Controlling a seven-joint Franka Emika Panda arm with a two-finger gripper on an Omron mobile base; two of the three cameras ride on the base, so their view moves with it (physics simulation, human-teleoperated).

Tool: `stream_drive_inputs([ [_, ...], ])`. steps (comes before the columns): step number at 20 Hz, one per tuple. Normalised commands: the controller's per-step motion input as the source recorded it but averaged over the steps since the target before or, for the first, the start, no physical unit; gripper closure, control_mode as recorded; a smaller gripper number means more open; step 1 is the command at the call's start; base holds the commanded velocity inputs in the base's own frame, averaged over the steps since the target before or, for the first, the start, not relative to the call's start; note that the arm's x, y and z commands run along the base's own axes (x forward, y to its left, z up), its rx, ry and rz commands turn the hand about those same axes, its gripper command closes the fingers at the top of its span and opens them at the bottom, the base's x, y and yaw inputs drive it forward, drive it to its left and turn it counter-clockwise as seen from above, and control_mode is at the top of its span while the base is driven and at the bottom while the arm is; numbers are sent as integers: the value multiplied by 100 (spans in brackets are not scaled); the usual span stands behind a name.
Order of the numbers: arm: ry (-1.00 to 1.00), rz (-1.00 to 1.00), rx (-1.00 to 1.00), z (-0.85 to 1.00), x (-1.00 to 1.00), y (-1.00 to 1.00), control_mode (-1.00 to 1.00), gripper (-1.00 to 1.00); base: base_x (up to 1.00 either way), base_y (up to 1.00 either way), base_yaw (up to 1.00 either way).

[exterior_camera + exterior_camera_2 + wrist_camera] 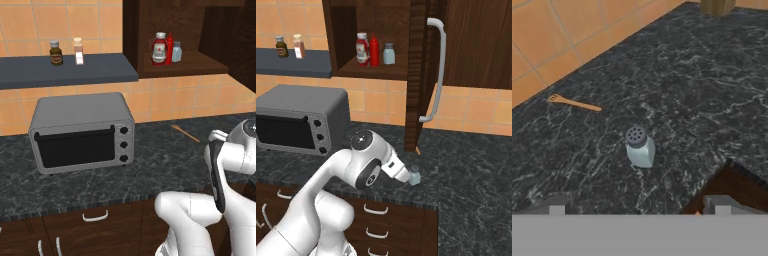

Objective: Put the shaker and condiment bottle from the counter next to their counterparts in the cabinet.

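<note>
- My gripper (pixel 639 210) is hanging wide open, holding nothing, with the shaker (pixel 640 147) standing upright ahead, centred between my fingertips, apart.
- Bare counter (pixel 712 100) is lying all around it; the front edge is running near my right fingertip.

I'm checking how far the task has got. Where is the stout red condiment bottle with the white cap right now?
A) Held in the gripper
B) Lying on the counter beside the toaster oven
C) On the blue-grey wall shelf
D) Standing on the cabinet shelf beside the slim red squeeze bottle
D: the condiment bottle stands upright on the cabinet shelf, directly beside the slim red squeeze bottle.
</note>
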Motion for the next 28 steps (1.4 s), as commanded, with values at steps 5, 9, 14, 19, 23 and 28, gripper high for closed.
stream_drive_inputs([
  [5, 5, -1, 2, -24, 2, -1, -100, -100, 0, 0, 0],
  [9, 9, 0, 0, -41, 15, 0, -100, -100, 0, 0, 0],
  [14, 3, 0, 1, -17, 31, -5, -100, -100, 0, 0, 0],
  [19, 0, 0, 4, -7, 27, -14, -100, -100, 0, 0, 0],
  [23, 1, 0, 7, -13, 19, -23, -100, -100, 0, 0, 0],
  [28, 4, -1, 8, -28, 19, -19, -100, -100, 0, 0, 0],
])
